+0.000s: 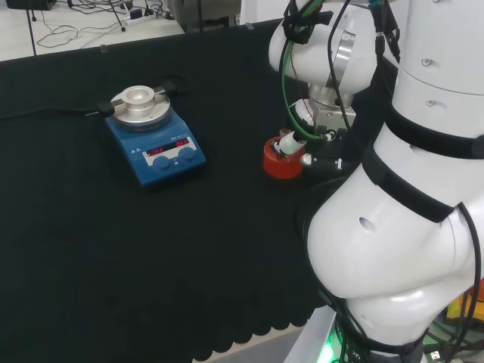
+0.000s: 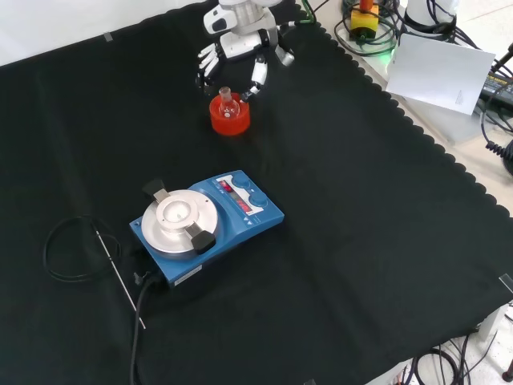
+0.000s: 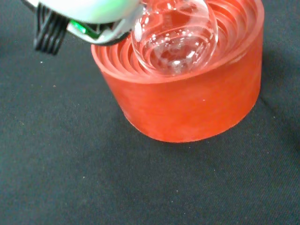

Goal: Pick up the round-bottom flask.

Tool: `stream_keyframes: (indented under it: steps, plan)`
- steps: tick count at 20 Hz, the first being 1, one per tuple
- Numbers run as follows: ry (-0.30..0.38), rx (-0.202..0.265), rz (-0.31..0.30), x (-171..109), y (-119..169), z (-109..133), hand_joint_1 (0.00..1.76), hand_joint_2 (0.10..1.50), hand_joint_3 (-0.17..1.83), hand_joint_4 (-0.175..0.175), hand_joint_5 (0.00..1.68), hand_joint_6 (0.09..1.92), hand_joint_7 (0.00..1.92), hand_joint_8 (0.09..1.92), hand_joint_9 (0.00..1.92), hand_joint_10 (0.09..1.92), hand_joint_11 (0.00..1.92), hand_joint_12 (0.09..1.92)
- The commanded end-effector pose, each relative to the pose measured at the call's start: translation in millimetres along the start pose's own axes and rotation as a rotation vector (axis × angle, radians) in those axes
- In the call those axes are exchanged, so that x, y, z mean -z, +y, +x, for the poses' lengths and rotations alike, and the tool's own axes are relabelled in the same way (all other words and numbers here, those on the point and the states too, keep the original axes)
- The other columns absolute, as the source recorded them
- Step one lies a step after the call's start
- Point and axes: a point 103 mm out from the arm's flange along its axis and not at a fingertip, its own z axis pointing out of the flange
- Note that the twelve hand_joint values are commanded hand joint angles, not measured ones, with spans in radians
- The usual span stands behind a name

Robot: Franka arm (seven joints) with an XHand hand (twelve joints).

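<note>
No words or numbers can be read here. The blue stirrer box (image 1: 157, 146) has two small red lit windows (image 1: 169, 146) on its front, but the digits in them are too small to make out. There is a bit of white print above those windows, and it is too tiny to read as well. In the front view a white sheet of paper (image 2: 439, 70) lies past the edge of the black cloth (image 2: 361, 241), with a faint line of print near one corner that cannot be read. The red ribbed stand (image 3: 187, 103) has no writing on its side.
</note>
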Motion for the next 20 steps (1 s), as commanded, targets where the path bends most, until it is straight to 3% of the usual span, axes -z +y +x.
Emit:
stream_keyframes:
  steps: [1, 5, 20]
  plan:
    - [-0.006, 0.001, -0.007, -1.7, -0.1, 1.9, 0.93, 0.58, 0.67, -0.064, 0.68, 0.73, 0.39, 0.72, 0.56, 0.68, 0.22, 1.39]
    - [-0.018, 0.025, -0.003, 0.8, 5.5, -0.8, 0.94, 0.59, 0.67, -0.062, 0.73, 0.75, 0.41, 0.73, 0.58, 0.68, 0.24, 1.39]
    - [-0.047, 0.011, -0.032, 1.8, 13.5, -6.6, 0.97, 0.63, 0.66, -0.062, 0.86, 0.76, 0.46, 0.73, 0.63, 0.66, 0.3, 1.37]
